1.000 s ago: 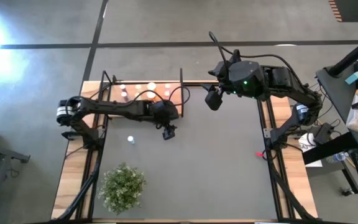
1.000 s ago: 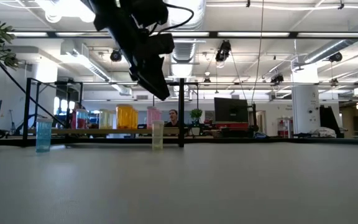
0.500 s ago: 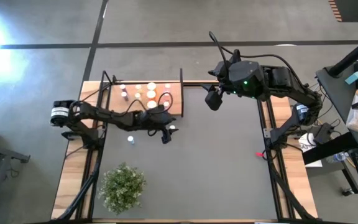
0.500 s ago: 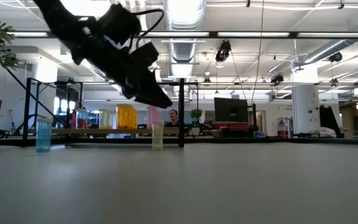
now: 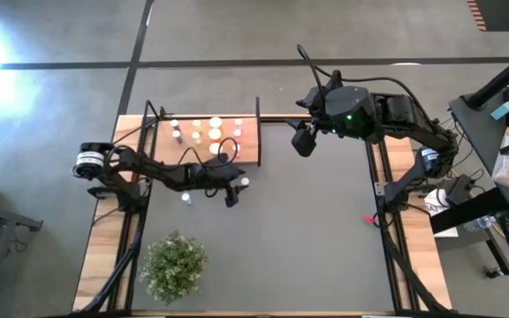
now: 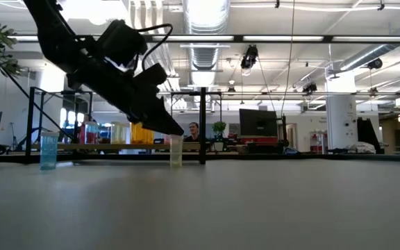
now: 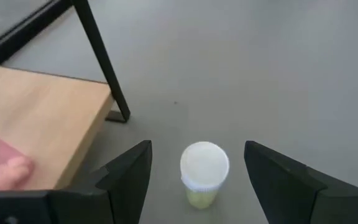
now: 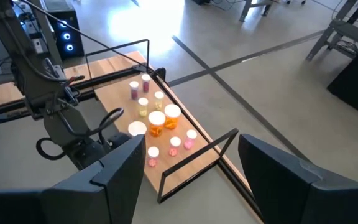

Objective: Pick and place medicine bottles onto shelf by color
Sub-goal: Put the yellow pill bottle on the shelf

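The dark grey table [image 5: 307, 238] carries the shelf [image 5: 247, 152], two loose bottles [image 5: 245, 182] and a plant [image 5: 175, 263].

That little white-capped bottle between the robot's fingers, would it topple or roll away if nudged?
Probably. The bottle is small and stands upright on a narrow base on the smooth tabletop, so an off-centre touch from the left gripper fingers could tip it. Being round, it would likely roll. It looks light, so lifting should be easy.
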### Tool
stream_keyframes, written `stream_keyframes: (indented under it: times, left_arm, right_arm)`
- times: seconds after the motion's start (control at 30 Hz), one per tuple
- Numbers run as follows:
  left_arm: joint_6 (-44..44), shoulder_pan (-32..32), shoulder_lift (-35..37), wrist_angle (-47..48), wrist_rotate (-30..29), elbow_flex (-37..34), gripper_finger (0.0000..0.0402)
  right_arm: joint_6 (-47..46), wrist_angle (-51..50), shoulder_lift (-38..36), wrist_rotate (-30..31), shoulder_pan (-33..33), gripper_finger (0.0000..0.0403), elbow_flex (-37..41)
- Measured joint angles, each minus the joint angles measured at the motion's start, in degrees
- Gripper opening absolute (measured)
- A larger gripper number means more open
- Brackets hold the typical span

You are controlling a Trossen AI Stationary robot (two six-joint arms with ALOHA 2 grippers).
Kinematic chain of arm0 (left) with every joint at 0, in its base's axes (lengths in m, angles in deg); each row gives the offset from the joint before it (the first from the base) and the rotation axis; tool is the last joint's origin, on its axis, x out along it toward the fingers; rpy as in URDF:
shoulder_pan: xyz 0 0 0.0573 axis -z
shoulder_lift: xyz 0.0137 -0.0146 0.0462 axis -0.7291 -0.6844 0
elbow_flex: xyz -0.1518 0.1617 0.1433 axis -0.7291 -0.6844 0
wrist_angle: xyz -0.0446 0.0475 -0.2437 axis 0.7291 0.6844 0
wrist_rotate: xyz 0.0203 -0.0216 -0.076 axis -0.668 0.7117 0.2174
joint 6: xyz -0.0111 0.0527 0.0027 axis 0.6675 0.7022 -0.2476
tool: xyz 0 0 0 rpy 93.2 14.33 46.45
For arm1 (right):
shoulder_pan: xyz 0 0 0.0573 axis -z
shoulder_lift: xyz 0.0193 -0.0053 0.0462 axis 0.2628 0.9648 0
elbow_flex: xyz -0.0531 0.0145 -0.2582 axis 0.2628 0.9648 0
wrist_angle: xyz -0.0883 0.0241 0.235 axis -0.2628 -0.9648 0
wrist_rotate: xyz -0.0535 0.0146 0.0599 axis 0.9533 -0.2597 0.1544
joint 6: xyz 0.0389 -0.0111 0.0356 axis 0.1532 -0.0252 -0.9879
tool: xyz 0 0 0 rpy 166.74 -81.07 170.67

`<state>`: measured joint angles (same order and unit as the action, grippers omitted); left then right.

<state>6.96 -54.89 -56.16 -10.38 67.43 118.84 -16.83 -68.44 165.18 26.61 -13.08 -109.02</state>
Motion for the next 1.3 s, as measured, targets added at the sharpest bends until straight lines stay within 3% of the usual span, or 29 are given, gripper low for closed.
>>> stream_keyframes:
  times: [0.37, 0.67, 0.8, 1.3]
  left_arm:
    - [-2.90, 0.04, -3.93, -3.03, -0.20, 0.01, 0.0230]
    - [-2.99, 0.04, -3.99, -2.47, -0.22, -0.38, 0.0131]
    - [-3.01, 0.04, -3.99, -2.45, -0.24, -0.25, 0.0108]
    - [-3.01, 0.33, -2.80, -2.55, 0.28, 1.35, 0.0101]
  right_arm:
    - [-0.02, 0.02, 0.00, 0.00, 0.01, 0.0249, 0.00]
    - [-0.02, 0.02, 0.00, 0.00, 0.00, 0.0249, 0.00]
    - [-0.02, 0.02, 0.00, 0.00, 0.00, 0.0249, 0.00]
    - [-0.02, 0.02, 0.00, 0.00, 0.00, 0.0249, 0.00]
